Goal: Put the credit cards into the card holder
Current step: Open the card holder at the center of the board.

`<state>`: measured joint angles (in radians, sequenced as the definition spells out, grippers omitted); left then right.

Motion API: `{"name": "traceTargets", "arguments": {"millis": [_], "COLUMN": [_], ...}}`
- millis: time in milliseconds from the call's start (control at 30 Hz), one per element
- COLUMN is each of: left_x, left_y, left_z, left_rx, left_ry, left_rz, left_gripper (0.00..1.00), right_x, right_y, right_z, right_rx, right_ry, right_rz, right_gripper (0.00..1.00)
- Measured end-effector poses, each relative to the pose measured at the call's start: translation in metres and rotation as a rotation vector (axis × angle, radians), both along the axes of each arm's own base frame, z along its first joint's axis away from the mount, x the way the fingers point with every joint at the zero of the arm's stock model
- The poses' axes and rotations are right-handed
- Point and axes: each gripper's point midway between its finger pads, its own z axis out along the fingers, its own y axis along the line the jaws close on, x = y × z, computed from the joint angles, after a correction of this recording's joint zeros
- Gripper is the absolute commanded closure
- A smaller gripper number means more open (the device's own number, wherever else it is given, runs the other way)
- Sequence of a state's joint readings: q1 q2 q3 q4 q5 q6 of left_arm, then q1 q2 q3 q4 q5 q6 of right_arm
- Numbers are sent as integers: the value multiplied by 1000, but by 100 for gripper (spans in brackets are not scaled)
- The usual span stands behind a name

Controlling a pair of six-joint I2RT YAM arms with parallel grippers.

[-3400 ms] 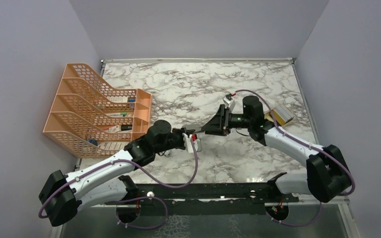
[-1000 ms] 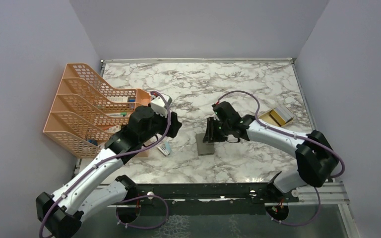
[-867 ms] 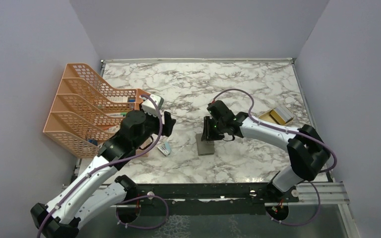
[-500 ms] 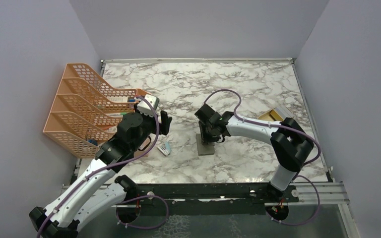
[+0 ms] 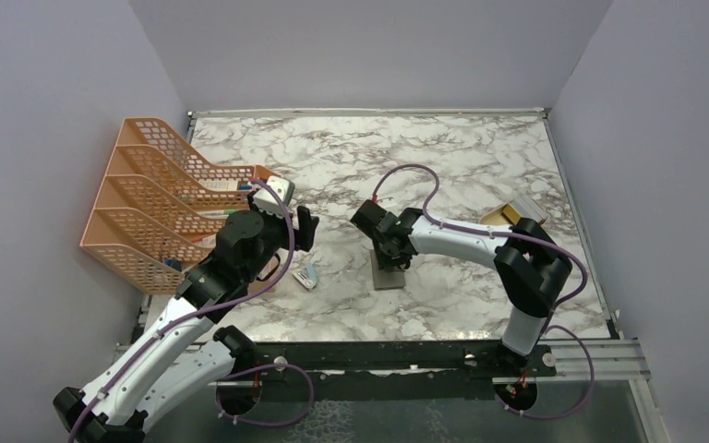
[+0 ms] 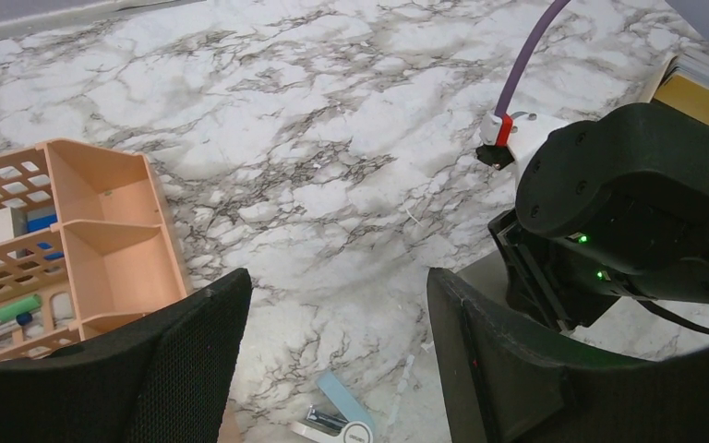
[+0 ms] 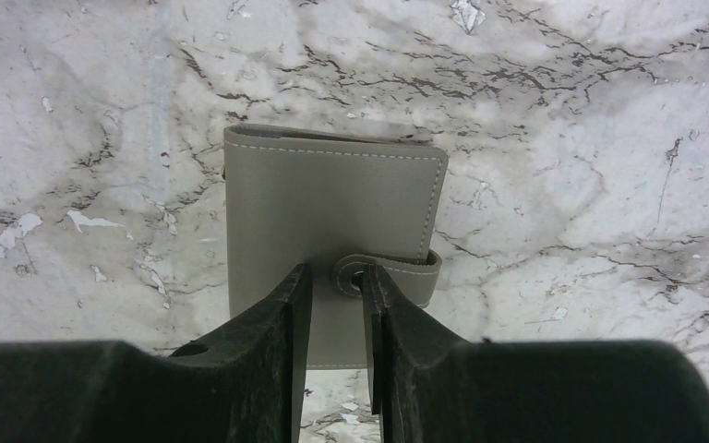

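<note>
A: Pointing down at what, that right claw?

B: At the card holder. It lies shut and flat on the marble surface, at about 6 o'clock from the middle in the overhead view. Its snap tab is fastened over one edge.

A: And the fingers?

B: Drawn close, with a slim gap left and the tab's round button end sitting in that gap. Whether they actually nip it cannot be told.

A: The left claw?

B: Spread wide and holding nothing. It hangs above the surface at 9 o'clock of the holder, near the orange mesh rack.

A: Where are the credit cards?

B: A tan-gold one shows in the shallow tray at 3 o'clock, well apart from the holder. A small pale-blue item lies on the surface between the two claws, nearer the left one.
</note>
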<state>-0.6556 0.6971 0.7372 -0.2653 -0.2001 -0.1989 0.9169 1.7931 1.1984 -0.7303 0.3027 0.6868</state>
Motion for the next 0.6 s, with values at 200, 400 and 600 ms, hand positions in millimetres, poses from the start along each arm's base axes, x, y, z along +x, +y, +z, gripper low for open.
{"name": "traceTargets", "arguments": {"millis": [200, 400, 600], "left_x": [-2, -3, -3], "left_y": [1, 3, 4], "left_z": [4, 7, 8], "left_rx": [-9, -14, -16], "left_ry": [-12, -20, -24], "left_rz": [0, 3, 9], "left_gripper": [28, 28, 28], "right_x": [-2, -2, -1], "right_y": [-3, -7, -8], "right_z": [-1, -5, -2], "right_rx": [-7, -15, -13], "right_ry": [5, -4, -16], "right_rz": [-1, -23, -30], "right_gripper": [72, 72, 70]}}
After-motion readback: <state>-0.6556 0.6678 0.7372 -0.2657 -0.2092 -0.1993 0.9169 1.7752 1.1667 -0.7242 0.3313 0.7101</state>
